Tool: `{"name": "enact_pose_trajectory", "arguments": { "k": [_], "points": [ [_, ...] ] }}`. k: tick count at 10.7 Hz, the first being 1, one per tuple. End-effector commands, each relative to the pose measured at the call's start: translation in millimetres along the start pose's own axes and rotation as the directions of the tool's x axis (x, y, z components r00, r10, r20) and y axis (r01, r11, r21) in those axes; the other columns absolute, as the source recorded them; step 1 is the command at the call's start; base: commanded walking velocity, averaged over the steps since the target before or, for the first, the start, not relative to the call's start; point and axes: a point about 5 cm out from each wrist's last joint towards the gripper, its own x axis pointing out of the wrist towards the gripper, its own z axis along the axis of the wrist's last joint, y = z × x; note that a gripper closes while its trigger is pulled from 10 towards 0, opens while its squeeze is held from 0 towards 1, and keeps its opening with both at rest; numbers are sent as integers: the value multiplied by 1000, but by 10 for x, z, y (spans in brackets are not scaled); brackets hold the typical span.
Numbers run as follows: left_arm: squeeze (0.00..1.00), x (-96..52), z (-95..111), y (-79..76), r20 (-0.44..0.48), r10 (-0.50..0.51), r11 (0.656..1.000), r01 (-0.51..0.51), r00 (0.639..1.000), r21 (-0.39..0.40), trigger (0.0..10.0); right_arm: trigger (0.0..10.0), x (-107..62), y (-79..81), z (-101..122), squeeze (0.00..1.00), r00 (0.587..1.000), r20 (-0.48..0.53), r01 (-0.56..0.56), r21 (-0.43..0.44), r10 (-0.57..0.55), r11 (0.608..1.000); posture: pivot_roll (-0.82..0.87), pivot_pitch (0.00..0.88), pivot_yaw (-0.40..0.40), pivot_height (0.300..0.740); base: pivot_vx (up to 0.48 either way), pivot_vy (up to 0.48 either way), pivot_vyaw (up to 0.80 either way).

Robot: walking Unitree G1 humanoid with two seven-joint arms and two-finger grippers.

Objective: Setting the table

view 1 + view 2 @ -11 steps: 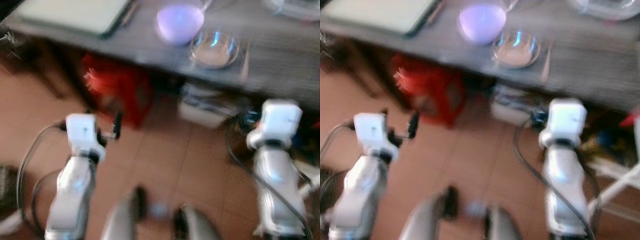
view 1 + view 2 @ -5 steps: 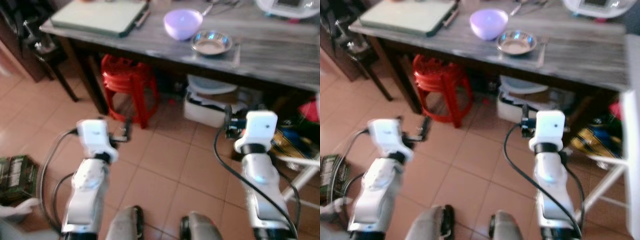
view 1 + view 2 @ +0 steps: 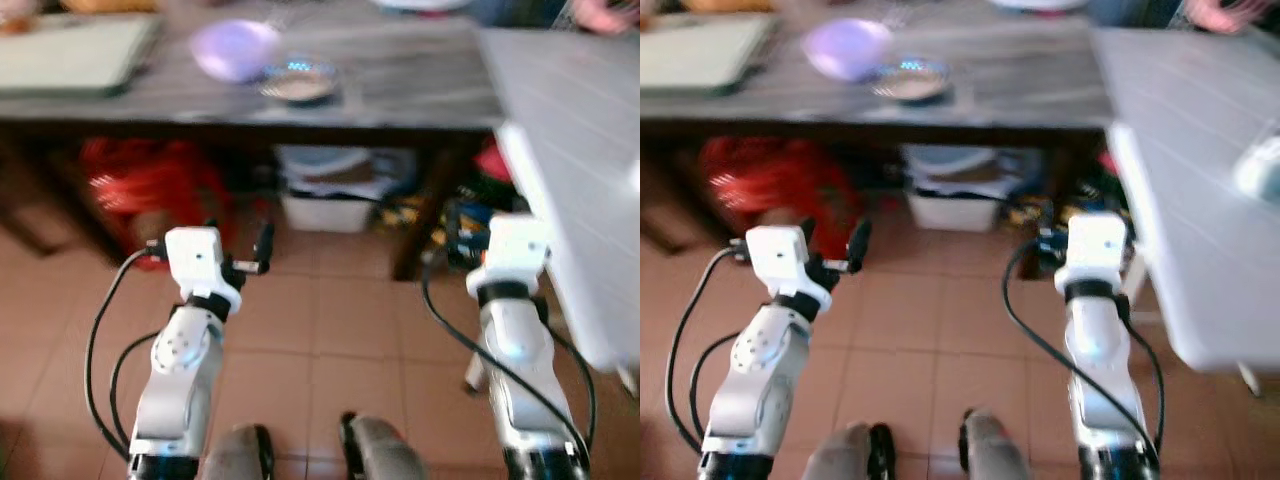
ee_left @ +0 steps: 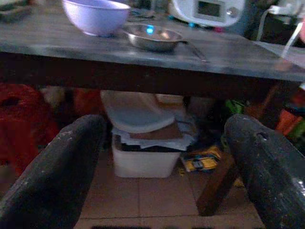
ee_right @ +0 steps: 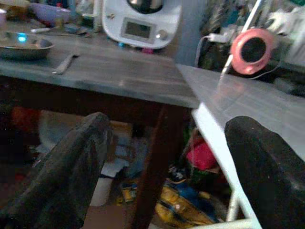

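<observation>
A lavender bowl [image 3: 235, 48] and a shallow metal bowl [image 3: 297, 82] stand side by side on the dark grey wooden table [image 3: 420, 85]. A utensil [image 4: 194, 48] lies beside the metal bowl. Both arms are held a little above table height, short of the table's front edge. My left gripper [image 4: 164, 129] is open and empty, pointing towards the table. My right gripper [image 5: 169, 125] is also open and empty, facing the table's right corner.
A white table [image 3: 570, 150] juts in on the right, close to my right arm. Under the dark table are a red stool [image 3: 140, 190], a white box [image 3: 328, 205] and clutter. A green board [image 3: 70, 55] and a white kitchen appliance [image 5: 143, 21] sit on the tabletop.
The camera has swung right: the bowls sit further left in the picture and the white table has come into view. Both arms stay a little above table height with their fingers open.
</observation>
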Motion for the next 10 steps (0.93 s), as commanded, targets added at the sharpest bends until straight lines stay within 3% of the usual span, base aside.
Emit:
{"name": "enact_pose_trajectory", "arguments": {
  "k": [1,4,6,10],
  "points": [
    [0,-19,17,13,12,6,1000,-7,1000,13,10000,10000,14,-4,3,0,1000,5,-1,4,1,1000,-41,171,16,740,0,-382,0],
    [0,-13,26,11,20,10,1000,-10,1000,15,10000,10000,23,8,32,0,1000,22,-14,4,14,1000,-44,167,12,740,0,-405,0],
    [0,-45,30,123,33,88,995,-90,996,42,10000,10000,4,-11,83,0,999,45,-30,54,28,998,-48,165,13,740,0,-409,0],
    [0,-132,-28,127,11,110,993,-111,994,35,10000,10000,-157,-21,30,0,998,9,-62,74,61,995,-47,173,7,740,0,-469,0]
  ]
}}
